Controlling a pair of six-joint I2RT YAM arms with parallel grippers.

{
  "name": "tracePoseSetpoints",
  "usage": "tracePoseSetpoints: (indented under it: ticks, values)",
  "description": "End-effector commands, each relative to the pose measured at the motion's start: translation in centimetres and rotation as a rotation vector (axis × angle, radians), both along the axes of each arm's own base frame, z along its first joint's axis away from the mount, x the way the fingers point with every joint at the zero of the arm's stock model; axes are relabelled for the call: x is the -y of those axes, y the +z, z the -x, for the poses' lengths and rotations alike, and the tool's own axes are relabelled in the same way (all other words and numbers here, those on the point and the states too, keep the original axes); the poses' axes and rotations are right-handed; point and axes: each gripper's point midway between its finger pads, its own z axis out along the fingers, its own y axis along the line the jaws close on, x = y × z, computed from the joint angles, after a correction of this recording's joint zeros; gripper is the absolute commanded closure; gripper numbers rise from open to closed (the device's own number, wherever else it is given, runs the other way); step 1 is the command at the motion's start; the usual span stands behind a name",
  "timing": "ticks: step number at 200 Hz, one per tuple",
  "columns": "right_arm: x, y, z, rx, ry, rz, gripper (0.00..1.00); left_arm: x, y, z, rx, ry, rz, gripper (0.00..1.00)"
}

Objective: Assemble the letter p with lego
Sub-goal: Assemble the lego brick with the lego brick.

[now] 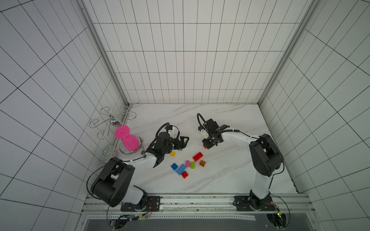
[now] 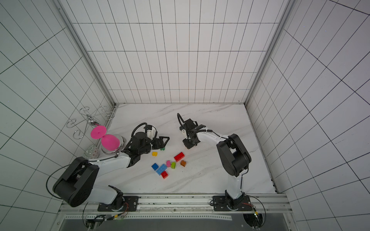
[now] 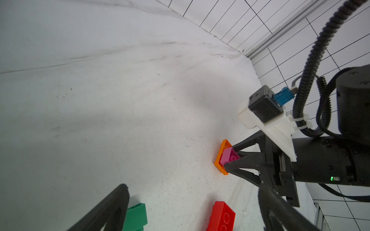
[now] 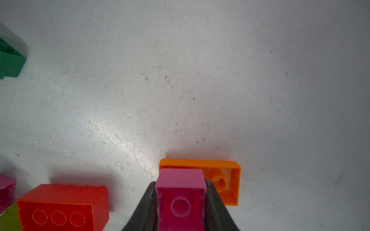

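My right gripper (image 4: 180, 183) is shut on a pink lego brick (image 4: 180, 202), low over the marble table. The brick touches an orange brick (image 4: 222, 180) that lies upside down with its hollow underside showing. The left wrist view shows the same pair, pink (image 3: 228, 157) against orange (image 3: 219, 158). My left gripper (image 3: 193, 189) is open and holds nothing. A green brick (image 3: 136, 216) lies beside one of its fingers, and in both top views it (image 1: 180, 149) sits just in front of that gripper (image 1: 182, 142). A long red brick (image 1: 197, 156) lies between the two arms.
Loose bricks lie in front of the arms: yellow (image 1: 172, 153), brown (image 1: 202, 163), pink (image 1: 187, 163), lime (image 1: 192, 165), blue (image 1: 174, 166), light blue (image 1: 181, 169), small red (image 1: 184, 174). A big pink hourglass shape (image 1: 128, 140), a wire rack (image 1: 112, 122) and a patterned ball (image 1: 108, 156) crowd the left wall.
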Motion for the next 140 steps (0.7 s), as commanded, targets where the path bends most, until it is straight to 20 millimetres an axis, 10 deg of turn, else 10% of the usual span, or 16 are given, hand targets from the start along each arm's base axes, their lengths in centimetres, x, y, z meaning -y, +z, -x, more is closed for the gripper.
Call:
tracePoseSetpoints:
  ticks: [1, 140]
  values:
    - [0.7, -3.4, 3.8, -0.136, 0.011, 0.076, 0.91, -0.1, 0.2, -0.2, 0.02, 0.008, -0.012, 0.03]
    - [0.5, -1.8, 4.8, -0.116, 0.0, 0.069, 0.91, -0.1, 0.6, -0.1, 0.029, 0.009, -0.01, 0.03]
